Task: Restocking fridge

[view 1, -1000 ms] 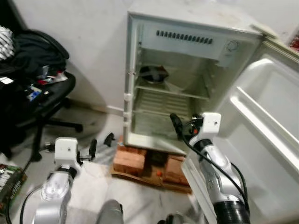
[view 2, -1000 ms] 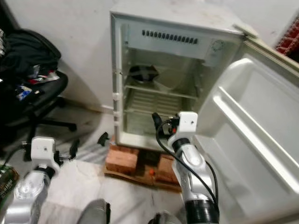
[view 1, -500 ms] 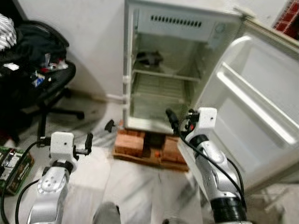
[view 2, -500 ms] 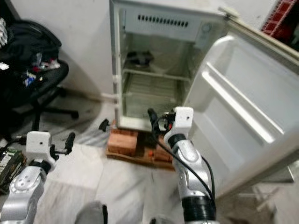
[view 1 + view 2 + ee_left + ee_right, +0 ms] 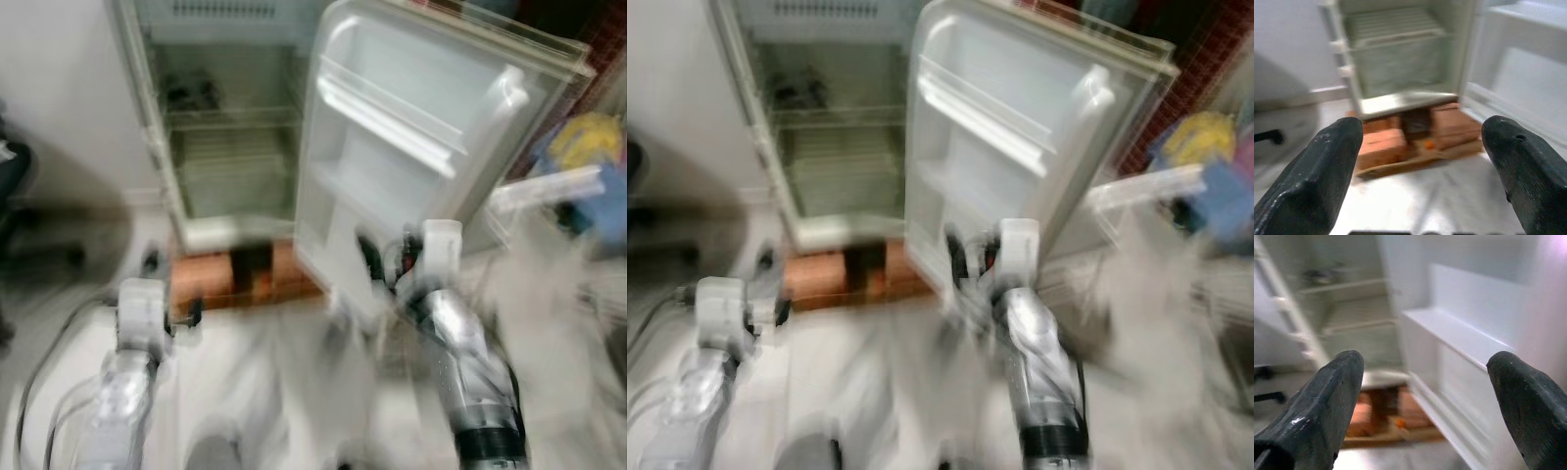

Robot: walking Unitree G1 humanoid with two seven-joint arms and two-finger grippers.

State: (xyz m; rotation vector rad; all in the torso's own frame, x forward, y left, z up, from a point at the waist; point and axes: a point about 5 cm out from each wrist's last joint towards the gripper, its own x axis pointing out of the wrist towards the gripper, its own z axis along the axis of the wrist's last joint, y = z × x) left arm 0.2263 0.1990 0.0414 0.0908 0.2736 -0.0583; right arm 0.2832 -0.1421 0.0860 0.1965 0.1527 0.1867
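The small white fridge [image 5: 225, 147] stands open on red bricks [image 5: 245, 274], up and to the left in the blurred eye views. Its wire shelves hold only a dark object [image 5: 191, 93] on the upper one. The open door [image 5: 411, 147] with its bare white shelves faces me in the middle. My left gripper [image 5: 1420, 129] is open with nothing between its fingers, low above the floor and pointing at the bricks. My right gripper [image 5: 1425, 360] is open too, held just before the door's lower edge.
Yellow [image 5: 583, 147] and blue [image 5: 607, 211] things and a white bar [image 5: 549, 186] lie at the right, too blurred to name. A dark chair [image 5: 15, 166] sits at the left edge. Pale floor [image 5: 274, 392] spreads under both arms.
The whole picture has swept sideways and blurred: the camera turned right, so the fridge now sits left and the door in the middle. Both grippers stay open.
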